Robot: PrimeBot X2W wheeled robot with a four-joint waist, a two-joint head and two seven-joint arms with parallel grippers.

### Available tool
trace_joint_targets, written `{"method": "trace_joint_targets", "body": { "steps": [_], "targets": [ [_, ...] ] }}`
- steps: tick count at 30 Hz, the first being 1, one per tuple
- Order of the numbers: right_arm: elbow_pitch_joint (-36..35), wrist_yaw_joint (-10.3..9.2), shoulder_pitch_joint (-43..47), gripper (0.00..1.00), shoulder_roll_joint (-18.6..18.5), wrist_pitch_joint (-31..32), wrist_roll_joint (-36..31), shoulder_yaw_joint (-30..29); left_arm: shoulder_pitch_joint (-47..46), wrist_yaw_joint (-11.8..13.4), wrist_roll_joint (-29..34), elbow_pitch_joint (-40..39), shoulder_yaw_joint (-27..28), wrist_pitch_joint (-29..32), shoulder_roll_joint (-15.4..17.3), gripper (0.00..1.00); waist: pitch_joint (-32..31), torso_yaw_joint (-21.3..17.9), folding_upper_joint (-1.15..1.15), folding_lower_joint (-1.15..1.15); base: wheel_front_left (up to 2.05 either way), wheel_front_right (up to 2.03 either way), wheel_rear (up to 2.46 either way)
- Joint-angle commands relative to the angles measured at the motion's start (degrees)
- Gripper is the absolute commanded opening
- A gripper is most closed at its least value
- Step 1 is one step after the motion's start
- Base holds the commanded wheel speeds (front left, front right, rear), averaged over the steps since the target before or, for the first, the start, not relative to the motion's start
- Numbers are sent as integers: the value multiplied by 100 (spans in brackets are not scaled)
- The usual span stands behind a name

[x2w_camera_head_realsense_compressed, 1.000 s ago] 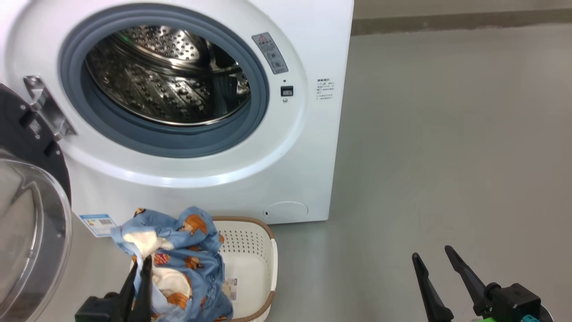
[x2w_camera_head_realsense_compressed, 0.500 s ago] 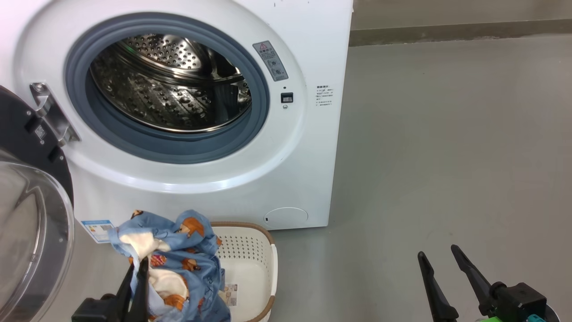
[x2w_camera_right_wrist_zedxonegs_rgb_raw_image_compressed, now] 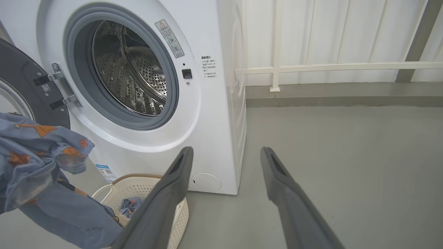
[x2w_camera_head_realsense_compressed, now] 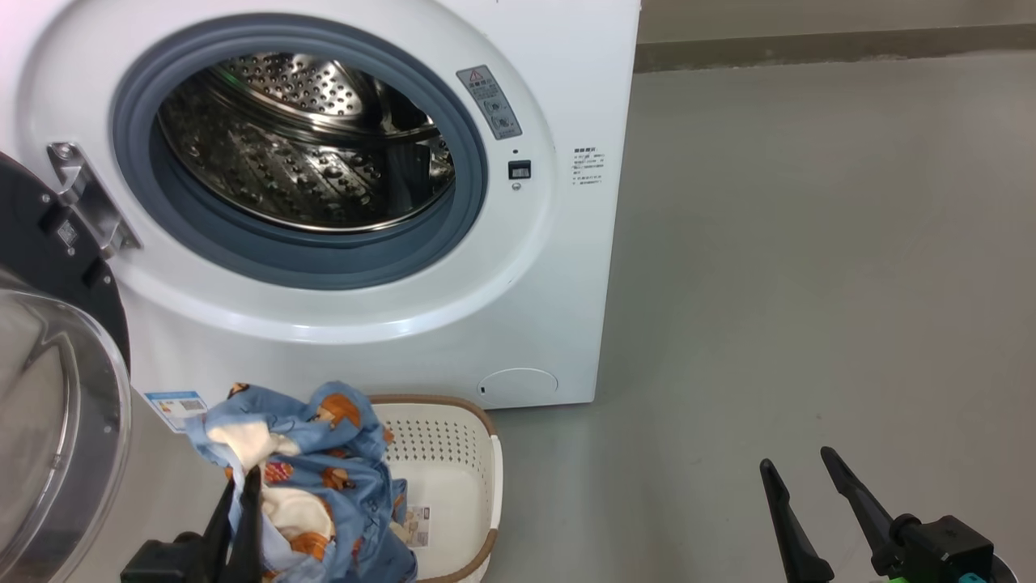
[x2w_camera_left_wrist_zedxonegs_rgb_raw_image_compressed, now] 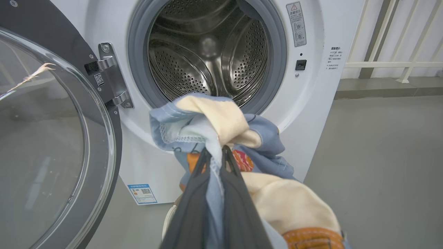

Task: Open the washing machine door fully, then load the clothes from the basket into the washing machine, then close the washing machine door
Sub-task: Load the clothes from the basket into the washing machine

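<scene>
The white washing machine (x2w_camera_head_realsense_compressed: 558,267) stands with its steel drum (x2w_camera_head_realsense_compressed: 299,146) exposed. Its black washing machine door (x2w_camera_head_realsense_compressed: 48,405) with the clear bowl hangs swung out at the left, also the door (x2w_camera_left_wrist_zedxonegs_rgb_raw_image_compressed: 52,138). My left gripper (x2w_camera_head_realsense_compressed: 241,478) is shut on the light blue bear-print clothes (x2w_camera_head_realsense_compressed: 316,470), lifted above the cream basket (x2w_camera_head_realsense_compressed: 461,478) and below the drum mouth. In the left wrist view the clothes (x2w_camera_left_wrist_zedxonegs_rgb_raw_image_compressed: 214,121) bunch over my left gripper (x2w_camera_left_wrist_zedxonegs_rgb_raw_image_compressed: 215,150). A small piece of clothes (x2w_camera_right_wrist_zedxonegs_rgb_raw_image_compressed: 129,204) lies in the basket (x2w_camera_right_wrist_zedxonegs_rgb_raw_image_compressed: 138,188). My right gripper (x2w_camera_head_realsense_compressed: 797,465) is open over bare floor, the same gripper (x2w_camera_right_wrist_zedxonegs_rgb_raw_image_compressed: 225,152).
Grey floor (x2w_camera_head_realsense_compressed: 809,243) spreads to the right of the machine. A white railing (x2w_camera_right_wrist_zedxonegs_rgb_raw_image_compressed: 328,67) and a low kerb run behind it. A blue energy sticker (x2w_camera_head_realsense_compressed: 174,406) sits low on the machine front, a round flap (x2w_camera_head_realsense_compressed: 518,380) to its right.
The left gripper with the clothes has drifted slightly left and down in the head view. The head camera has wobbled. The right gripper holds about the same place.
</scene>
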Motion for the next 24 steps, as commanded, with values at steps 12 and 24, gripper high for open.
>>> {"method": "trace_joint_targets", "body": {
  "steps": [12,24],
  "targets": [
    [-354,51,-433,100,-85,39,-73,179,-1082,-65,-210,501,306,-266,21,0,573,-88,0,0,0,0,0],
    [-455,51,-1064,100,-204,-93,30,241,-2922,-309,-428,1894,466,-336,45,0,1866,-490,0,0,0,0,0]
  ]
}}
